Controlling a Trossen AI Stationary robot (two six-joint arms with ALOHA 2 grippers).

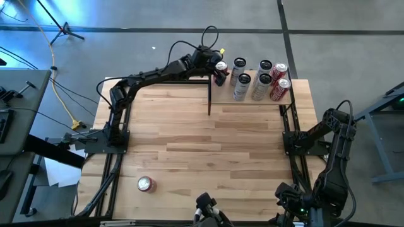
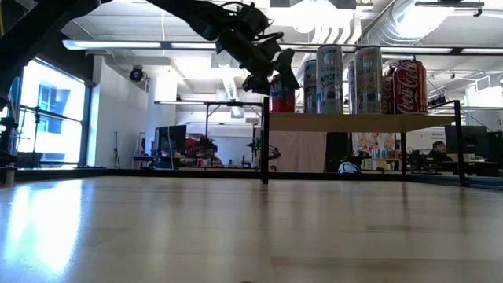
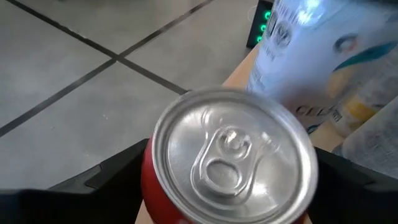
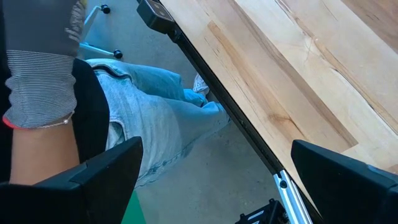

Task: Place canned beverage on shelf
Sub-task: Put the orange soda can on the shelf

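Across the far right corner of the striped wooden tabletop (image 1: 208, 151) stands the shelf (image 1: 252, 99), a small light-wood board on thin black posts, raised above the surface as the low view shows. From the left side, the left arm (image 1: 151, 75) stretches long across to the shelf's left end, while the right arm (image 1: 328, 145) waits folded at the tabletop's near right edge, its fingers (image 4: 112, 168) spread wide over the tabletop's edge, with a person's jeans-clad legs (image 4: 149, 118) on the floor beyond. On the shelf stand four tall silver cans (image 1: 252, 79) and two red cola cans (image 1: 280, 82) at the right end, all upright. The left gripper (image 1: 218, 70) sits at the shelf's left end, its fingers (image 3: 118, 171) pinching a red can (image 3: 233, 158) with a silver top, held upright just beside the nearest silver can (image 3: 311, 56); in the low view this held can (image 2: 281, 94) has its base level with the board, though whether it bears on the wood cannot be told. One more red can (image 1: 146, 183) stands alone near the tabletop's near left edge, well apart from the shelf.
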